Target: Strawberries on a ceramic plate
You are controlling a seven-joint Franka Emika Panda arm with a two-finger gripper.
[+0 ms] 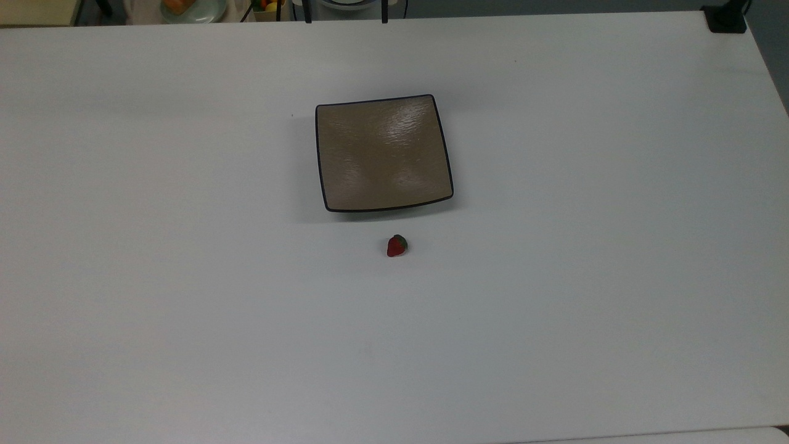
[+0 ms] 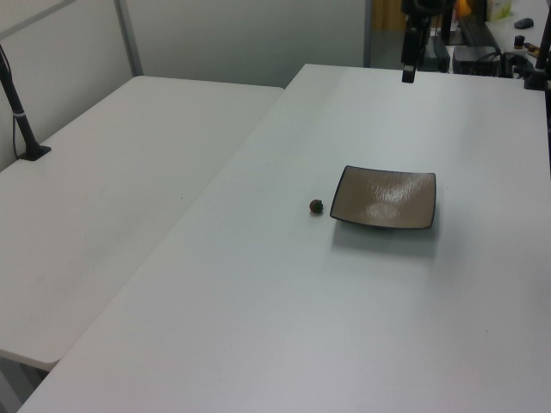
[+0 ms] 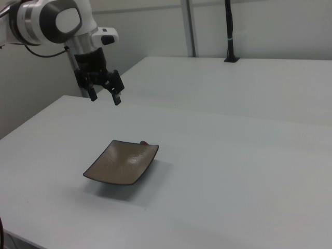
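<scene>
The square taupe ceramic plate (image 1: 383, 153) with a dark rim lies empty near the middle of the white table. It also appears as the plate (image 2: 385, 198) and the plate (image 3: 122, 162). A small red strawberry (image 1: 397, 245) with a green cap rests on the table just below the plate in the top view, apart from it. In the left view the strawberry (image 2: 316, 206) sits to the plate's left; in the right view the strawberry (image 3: 144, 141) peeks over the plate's far edge. My gripper (image 3: 105, 99) hangs open and empty, high above the table's far side, well away from both. The gripper (image 2: 408, 74) shows side-on.
A second white table (image 2: 129, 172) adjoins this one. A black clamped pole (image 3: 228, 31) stands on it, seen also as the pole (image 2: 21, 129). A black clamp (image 1: 726, 18) sits at the table's corner. Clutter (image 1: 191, 9) lies beyond the far edge.
</scene>
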